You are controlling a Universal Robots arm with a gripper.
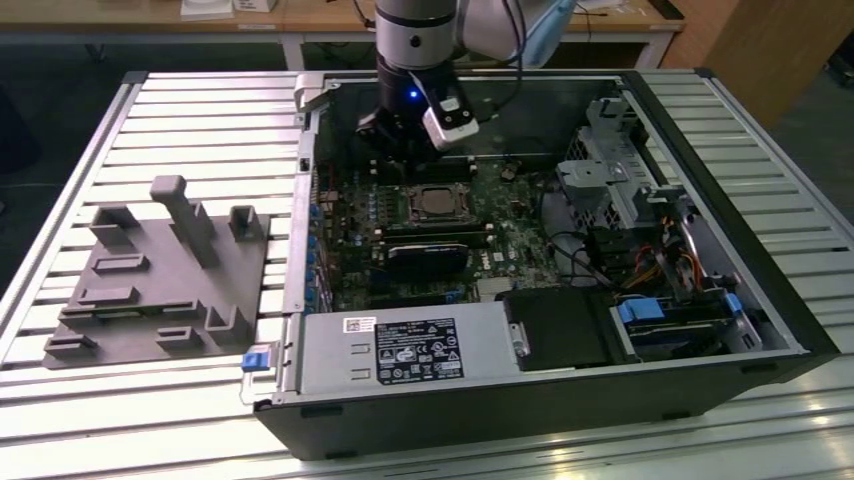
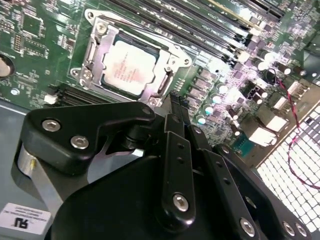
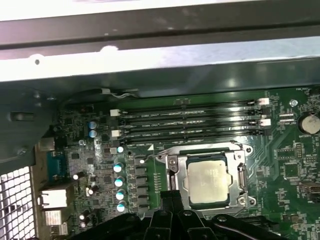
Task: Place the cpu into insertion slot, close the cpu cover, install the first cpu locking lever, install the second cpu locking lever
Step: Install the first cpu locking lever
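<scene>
The cpu [image 2: 131, 67] [image 3: 210, 180] lies flat in its socket on the green motherboard, dull silver top facing up; in the exterior view the cpu [image 1: 434, 203] sits mid-board inside the open computer case. The cpu cover [image 2: 95, 50] [image 3: 172, 172] rests down around it as a silvery frame, the chip showing through its window. A thin wire lever [image 3: 200, 150] runs along one edge of the frame. My gripper [image 2: 175, 102] [image 3: 171, 196] [image 1: 384, 150] hovers just beside the socket, black fingers pressed together with nothing between them.
Memory slots [image 3: 190, 120] run beside the socket, with the case wall [image 3: 150, 60] past them. A black rectangular block [image 1: 427, 262], the power supply [image 1: 400, 350] and a drive cage [image 1: 614, 170] crowd the case. A grey fixture plate [image 1: 154, 275] lies at the exterior view's left.
</scene>
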